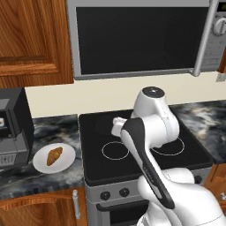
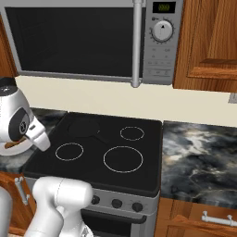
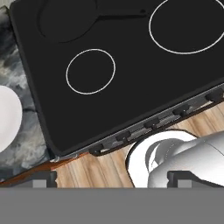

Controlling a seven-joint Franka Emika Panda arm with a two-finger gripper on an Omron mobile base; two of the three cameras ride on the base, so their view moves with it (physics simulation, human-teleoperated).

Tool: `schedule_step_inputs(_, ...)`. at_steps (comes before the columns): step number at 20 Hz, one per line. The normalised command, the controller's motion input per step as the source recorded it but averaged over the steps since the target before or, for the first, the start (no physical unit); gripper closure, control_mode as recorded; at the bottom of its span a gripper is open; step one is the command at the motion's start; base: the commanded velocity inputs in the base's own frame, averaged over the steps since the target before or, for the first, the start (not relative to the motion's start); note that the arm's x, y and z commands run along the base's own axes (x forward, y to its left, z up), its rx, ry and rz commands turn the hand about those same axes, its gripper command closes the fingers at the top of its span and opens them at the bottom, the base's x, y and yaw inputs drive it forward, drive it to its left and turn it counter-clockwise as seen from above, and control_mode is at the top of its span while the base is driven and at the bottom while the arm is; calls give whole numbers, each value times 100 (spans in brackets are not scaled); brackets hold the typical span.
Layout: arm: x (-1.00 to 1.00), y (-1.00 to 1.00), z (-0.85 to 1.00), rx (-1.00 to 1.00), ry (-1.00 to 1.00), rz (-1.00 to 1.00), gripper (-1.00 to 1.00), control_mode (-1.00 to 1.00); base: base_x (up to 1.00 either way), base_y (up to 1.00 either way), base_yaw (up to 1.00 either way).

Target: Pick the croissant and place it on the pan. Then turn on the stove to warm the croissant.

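While the fingers [image 3: 112,178] stand wide apart and empty above the stove's [image 1: 145,165] front edge, the croissant [image 1: 54,155] lies on its white plate [image 1: 42,164] well off to their side, so they should probably swing over and descend straddling its narrow middle.

A silver microwave [image 2: 92,41] hangs above; a white plate [image 1: 42,164] sits on the marble counter [image 2: 199,162] beside a black appliance [image 1: 13,126].
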Motion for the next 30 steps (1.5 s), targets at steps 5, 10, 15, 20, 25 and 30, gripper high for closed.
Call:
schedule_step_inputs(5,0,24,-13,6,6,-17,-100,-100,0,0,0)
schedule_step_inputs(10,0,35,-19,1,3,-6,-100,-100,0,0,0)
schedule_step_inputs(15,0,36,-21,0,2,0,-100,-100,0,0,0)
schedule_step_inputs(20,1,38,-23,0,2,0,-100,-100,0,0,0)
schedule_step_inputs(25,5,40,-23,0,3,0,-100,-100,0,0,0)
schedule_step_inputs(30,5,40,-21,0,3,0,-100,-100,0,0,0)
